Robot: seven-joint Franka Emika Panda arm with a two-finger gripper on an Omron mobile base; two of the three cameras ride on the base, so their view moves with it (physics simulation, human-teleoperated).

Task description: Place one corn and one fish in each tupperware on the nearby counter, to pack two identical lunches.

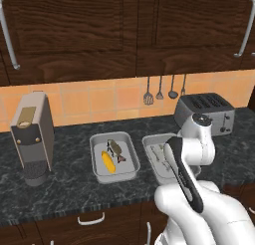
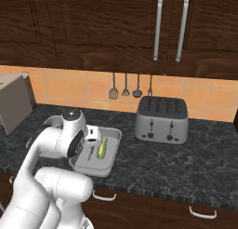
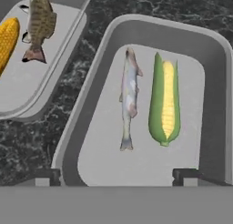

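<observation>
Two light-grey tupperware trays sit side by side on the black marbled counter (image 1: 69, 184). The left tupperware (image 1: 94, 162) (image 3: 68, 50) holds a plain yellow corn (image 1: 108, 161) (image 3: 7, 41) and a dark spiky fish (image 1: 115, 148) (image 3: 40, 25). In the right tupperware (image 3: 159, 25) (image 2: 114, 151) lie a pale slender fish (image 3: 129, 98) and a green-husked corn (image 3: 165, 100) (image 2: 102, 148), side by side. My gripper (image 3: 116, 177) hovers above the right tupperware's near end, open, with its tips far apart and nothing between them. The arm hides part of the right tupperware in the left base view.
A silver toaster (image 1: 206, 112) (image 2: 161, 118) stands on the counter to the right of the trays. At the far left is a tall grey coffee machine (image 1: 32, 137). Utensils (image 1: 159, 92) hang on the tiled back wall. Dark upper cabinets overhang the counter.
</observation>
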